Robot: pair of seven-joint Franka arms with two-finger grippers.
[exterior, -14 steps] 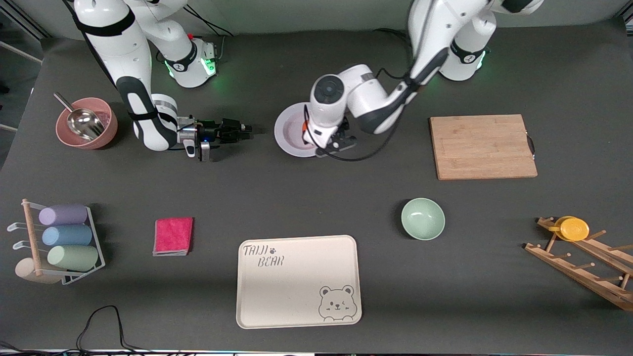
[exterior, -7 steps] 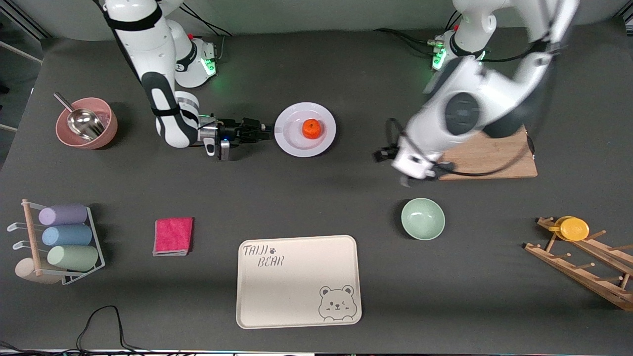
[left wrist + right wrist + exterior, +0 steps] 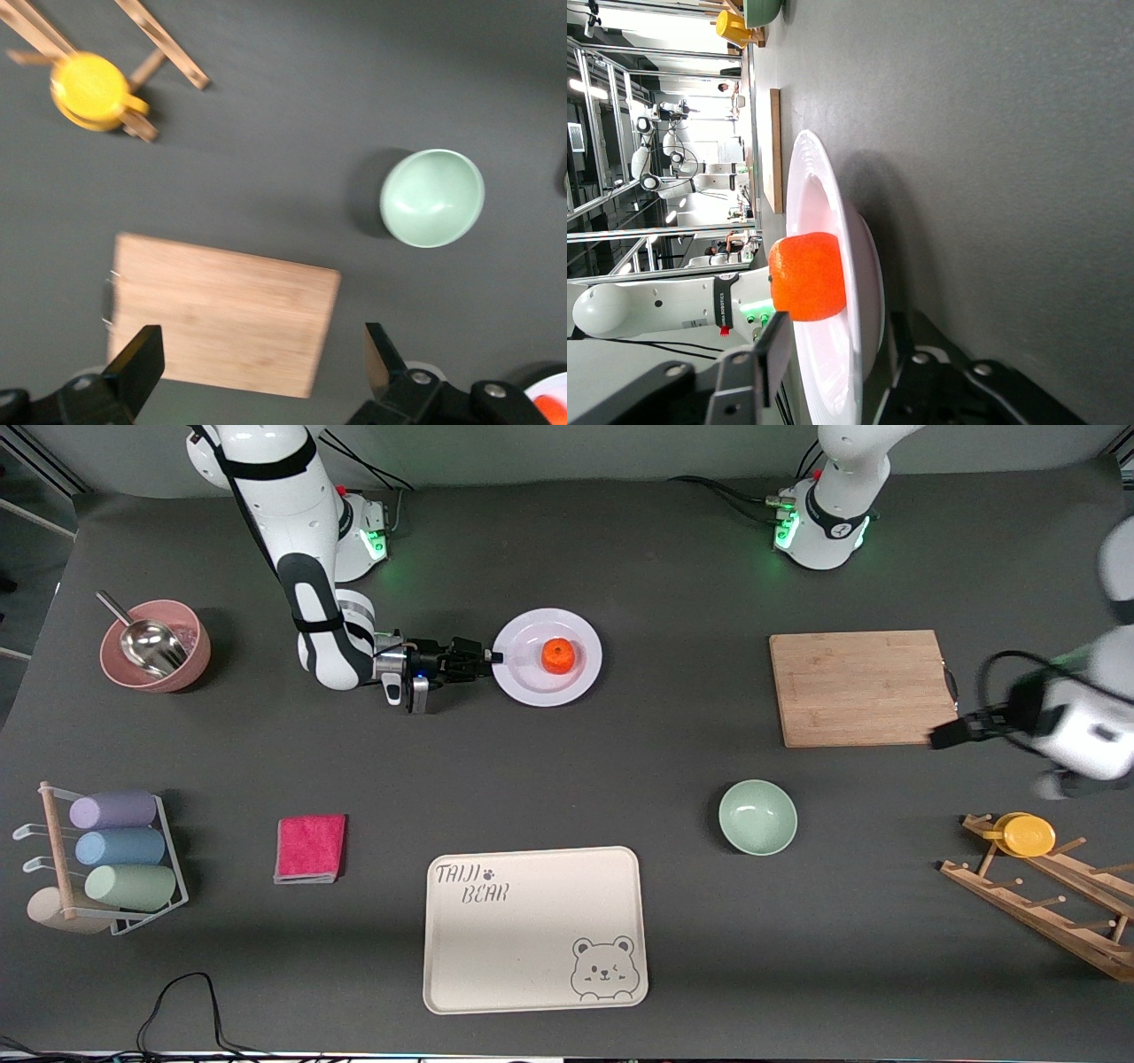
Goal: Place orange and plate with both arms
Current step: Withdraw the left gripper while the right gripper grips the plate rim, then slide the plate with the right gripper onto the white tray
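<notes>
Orange sits on plate; my right gripper straddles its rim, part-open, to carry both. Left gripper wide open, empty, still moving away.

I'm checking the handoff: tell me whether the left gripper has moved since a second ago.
Yes. The left gripper has swung from over the plate toward its own end of the table, now by the cutting board's edge.
</notes>
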